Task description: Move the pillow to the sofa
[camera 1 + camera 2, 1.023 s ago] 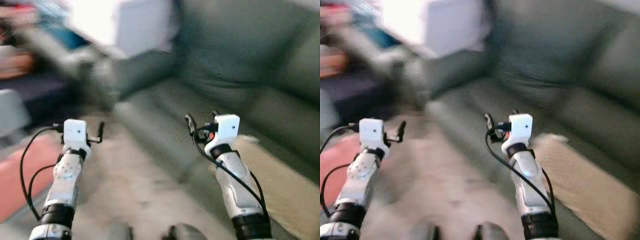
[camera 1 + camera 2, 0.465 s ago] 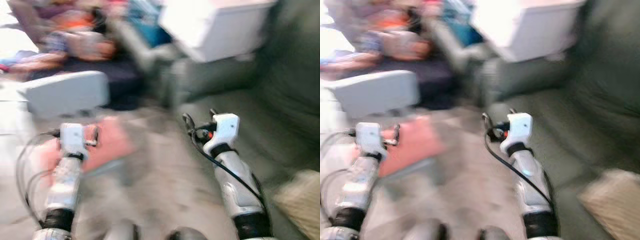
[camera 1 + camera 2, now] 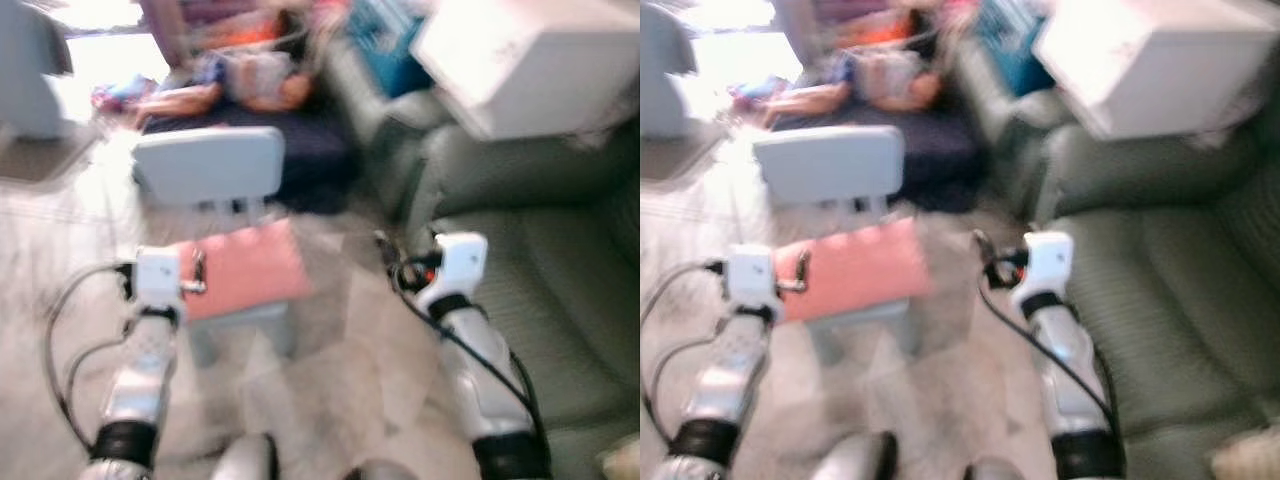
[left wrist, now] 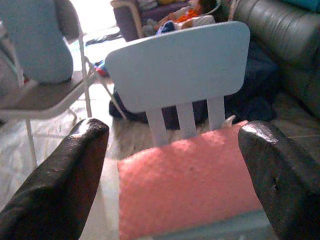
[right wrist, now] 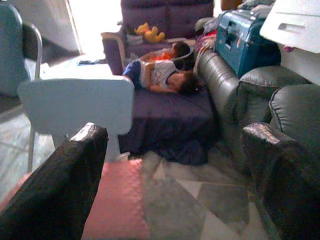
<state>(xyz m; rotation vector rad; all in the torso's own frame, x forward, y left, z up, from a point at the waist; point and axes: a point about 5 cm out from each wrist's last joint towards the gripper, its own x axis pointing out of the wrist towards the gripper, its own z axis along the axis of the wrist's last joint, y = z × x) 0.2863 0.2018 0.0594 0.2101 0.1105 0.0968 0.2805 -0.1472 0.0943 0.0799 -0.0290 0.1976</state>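
A pink pillow lies on the seat of a small light-blue child's chair, out on the floor ahead and to the left. The grey-green leather sofa stands to the right. My left gripper is held out at the pillow's near left edge, open and empty; the left wrist view looks between its fingers straight at the pillow. My right gripper hovers open and empty between the pillow and the sofa's front. The head views are blurred.
A person lies on a dark blue cushion behind the chair. A white box rests on the sofa arm, with a teal case beside it. A folding chair stands at the far left.
The whole view has swung left, from the sofa seat to the child's chair with the pink pillow. Both arms keep the same raised pose, fingers open.
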